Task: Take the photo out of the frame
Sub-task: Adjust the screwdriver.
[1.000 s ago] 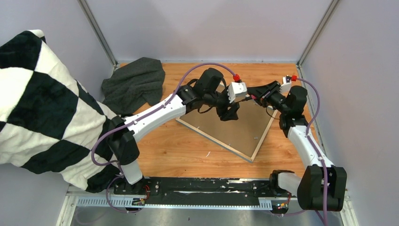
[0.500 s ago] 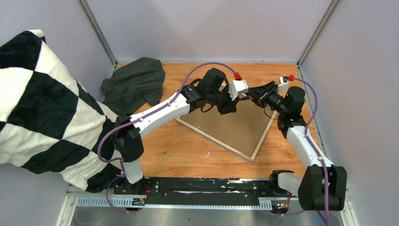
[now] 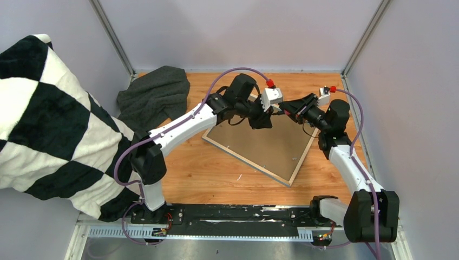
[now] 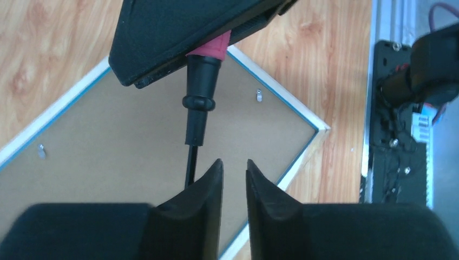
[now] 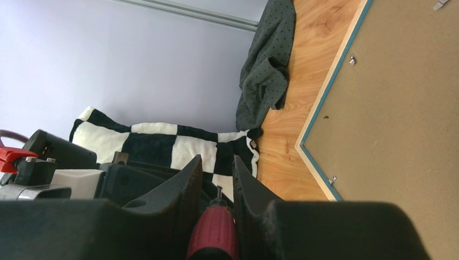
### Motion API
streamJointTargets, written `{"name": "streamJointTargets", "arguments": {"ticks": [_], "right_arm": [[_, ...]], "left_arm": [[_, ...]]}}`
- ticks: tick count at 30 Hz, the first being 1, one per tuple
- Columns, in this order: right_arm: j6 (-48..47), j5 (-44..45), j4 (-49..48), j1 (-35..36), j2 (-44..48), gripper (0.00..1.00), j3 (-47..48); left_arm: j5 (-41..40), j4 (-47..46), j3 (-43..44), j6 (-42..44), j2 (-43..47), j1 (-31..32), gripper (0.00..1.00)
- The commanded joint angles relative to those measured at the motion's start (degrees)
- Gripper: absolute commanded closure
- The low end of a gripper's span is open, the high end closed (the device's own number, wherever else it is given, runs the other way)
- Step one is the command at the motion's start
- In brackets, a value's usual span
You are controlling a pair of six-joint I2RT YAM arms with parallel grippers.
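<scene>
Brown backing board point(image 3: 270, 145) fills the thin blue, pale-wood-edged picture frame point(image 3: 243, 161), face down on the wooden table point(image 3: 205, 176); the photo is hidden from us. Our right gripper point(image 5: 216, 158) clamps a red-handled tool point(image 5: 214, 238); our left gripper point(image 4: 234, 162) is nearly closed, empty.

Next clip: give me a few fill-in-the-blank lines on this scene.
The frame lies face ___ on the table.
The right gripper grips a tool with a ___ handle.
The checkered blanket at the left is black and ___.
Missing: down; red; white.
</scene>
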State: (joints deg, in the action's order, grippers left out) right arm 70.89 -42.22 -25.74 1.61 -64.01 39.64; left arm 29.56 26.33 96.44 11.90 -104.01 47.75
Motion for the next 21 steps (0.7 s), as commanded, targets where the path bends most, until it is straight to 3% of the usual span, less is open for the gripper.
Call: {"name": "streamJointTargets", "arguments": {"ticks": [1,4,11,17,21], "right_arm": [[-0.51,-2.42,-1.06,0.93,1.14,1.0,-0.14],[-2.84,-1.41,2.15,0.86,1.17,1.0,0.81],[-6.1,0.38,6.45,1.03,0.86,1.0,1.99],[-5.75,-1.11,5.5,1.76,1.16,1.0,2.27],[-4.93,-2.38,4.06,2.16,1.3,1.0,2.15]], "left_arm": [[8.98,-0.06,2.44,-2.27,-0.05,-3.12,0.6],[14.15,-0.49,2.2,-1.71,1.85,-4.58,0.46],[20.78,4.11,4.88,2.52,3.88,-5.02,0.39],[10.27,2.17,5.83,0.12,1.8,-4.94,0.39],[8.04,2.52,7.02,0.52,-0.6,-4.94,0.39]]}}
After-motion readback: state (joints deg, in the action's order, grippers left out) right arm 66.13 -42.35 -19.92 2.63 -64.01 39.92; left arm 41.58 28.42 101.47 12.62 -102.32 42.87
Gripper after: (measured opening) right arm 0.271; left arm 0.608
